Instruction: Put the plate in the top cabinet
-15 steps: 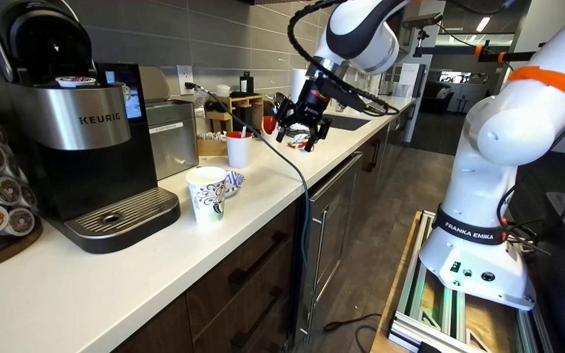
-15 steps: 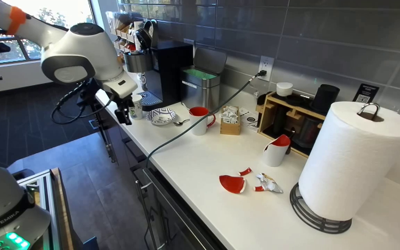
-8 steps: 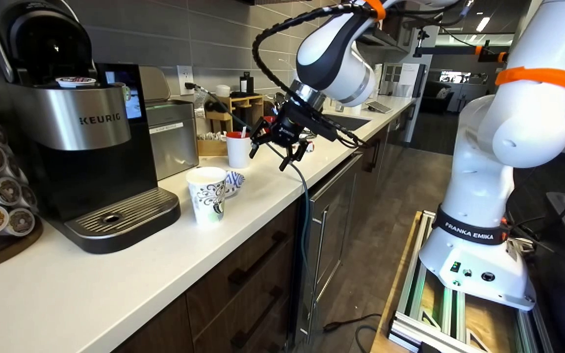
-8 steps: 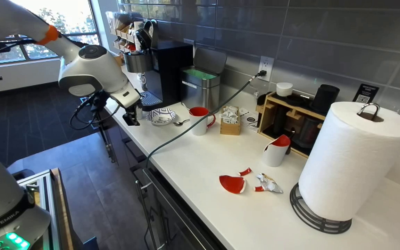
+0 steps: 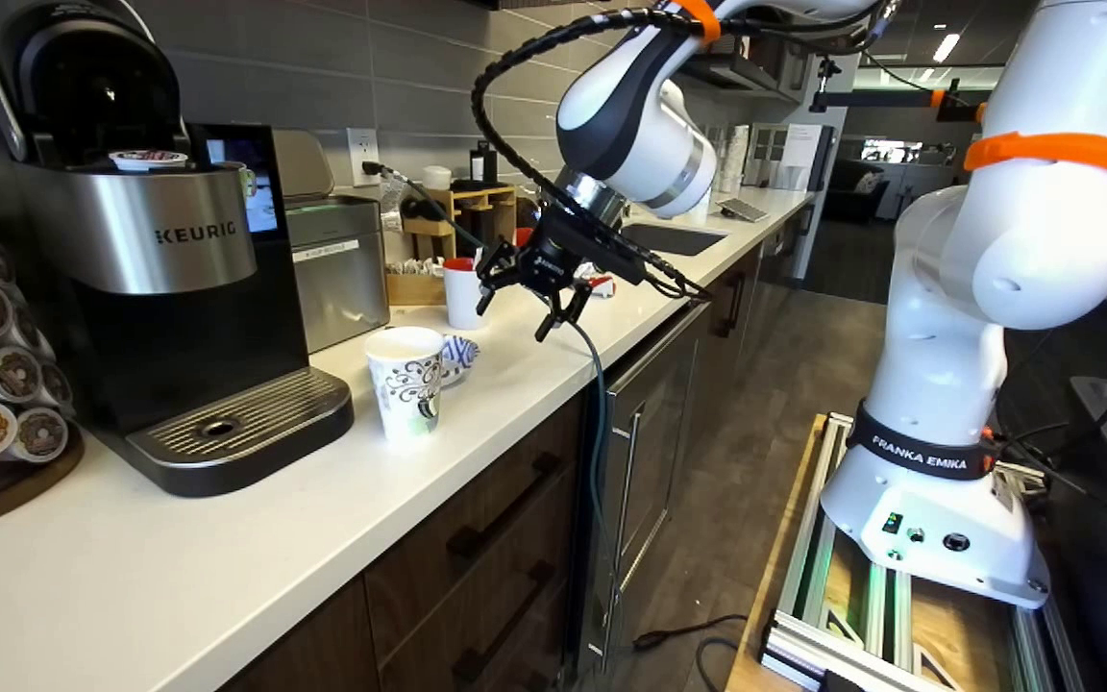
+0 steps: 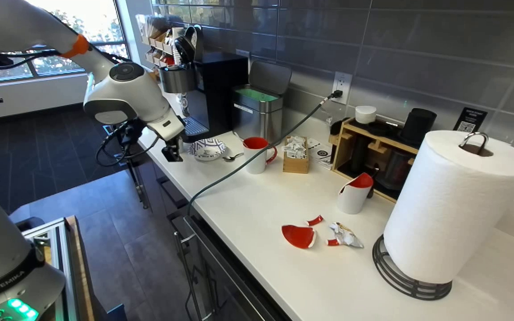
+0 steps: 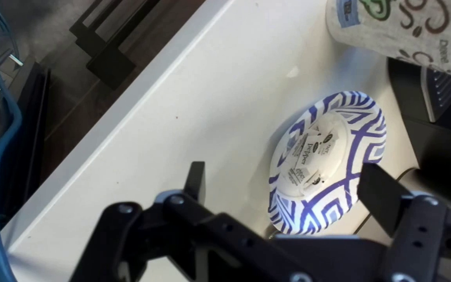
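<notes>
The plate is a shallow white paper dish with a blue-purple pattern. It lies on the counter in both exterior views (image 5: 458,354) (image 6: 206,156). In the wrist view the plate (image 7: 323,207) holds several small pepper packets. My gripper (image 5: 513,319) is open and empty above the counter. It also shows in an exterior view (image 6: 172,154), near the counter's front edge beside the plate. In the wrist view the gripper's (image 7: 282,170) fingers are wide apart, with the plate beyond them and nearer the right finger. No top cabinet can be made out clearly; only a dark edge shows overhead.
A patterned paper cup (image 5: 406,384) stands close to the plate. A coffee machine (image 5: 150,308), a red-lined mug (image 6: 255,162) and a spoon (image 6: 233,157) are near. A cable (image 6: 239,167) crosses the counter. Broken mug pieces (image 6: 299,236) and a paper towel roll (image 6: 453,209) lie farther along.
My gripper has moved along the counter toward the plate and cup and come lower, slowing over the last half second. It stays open. The plate has not moved.
</notes>
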You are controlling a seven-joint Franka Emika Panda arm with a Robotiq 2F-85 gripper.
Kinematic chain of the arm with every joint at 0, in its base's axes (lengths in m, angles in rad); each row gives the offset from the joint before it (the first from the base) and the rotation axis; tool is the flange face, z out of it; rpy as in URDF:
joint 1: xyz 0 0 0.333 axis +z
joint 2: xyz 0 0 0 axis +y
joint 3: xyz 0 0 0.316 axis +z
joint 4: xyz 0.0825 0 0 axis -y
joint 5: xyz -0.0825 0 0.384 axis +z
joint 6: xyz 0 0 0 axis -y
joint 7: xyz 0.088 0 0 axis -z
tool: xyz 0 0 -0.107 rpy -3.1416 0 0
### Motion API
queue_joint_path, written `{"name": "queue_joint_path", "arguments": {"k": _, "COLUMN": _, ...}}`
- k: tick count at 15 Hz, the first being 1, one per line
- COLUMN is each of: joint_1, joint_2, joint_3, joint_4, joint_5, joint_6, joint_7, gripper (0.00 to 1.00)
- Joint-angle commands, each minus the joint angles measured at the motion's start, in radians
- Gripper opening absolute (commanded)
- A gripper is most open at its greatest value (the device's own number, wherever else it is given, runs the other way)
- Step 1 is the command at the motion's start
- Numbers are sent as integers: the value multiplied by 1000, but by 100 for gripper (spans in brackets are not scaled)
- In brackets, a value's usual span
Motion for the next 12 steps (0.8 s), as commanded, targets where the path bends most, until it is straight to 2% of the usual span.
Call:
{"name": "queue_joint_path", "arguments": {"k": 1, "joint_1": 65, "joint_2": 44, "joint_3": -38, "joint_4": 58, "joint_5": 206, "joint_6": 55, "joint_7": -134, "gripper": 100}}
{"name": "queue_joint_path", "arguments": {"k": 5, "joint_1": 100, "joint_2": 86, "joint_3": -57, "joint_4": 124, "joint_5": 446, "joint_6": 113, "joint_7": -317, "gripper": 100}}
{"name": "queue_joint_path", "arguments": {"k": 9, "joint_1": 91, "joint_2": 136, "joint_3": -62, "joint_4": 150, "joint_5": 569, "joint_6": 64, "joint_7": -484, "gripper": 100}}
{"name": "queue_joint_path", "arguments": {"k": 12, "joint_1": 84, "joint_2": 178, "joint_3": -58, "joint_4": 177, "joint_5": 679, "joint_6": 69, "joint_7": -591, "gripper": 100}}
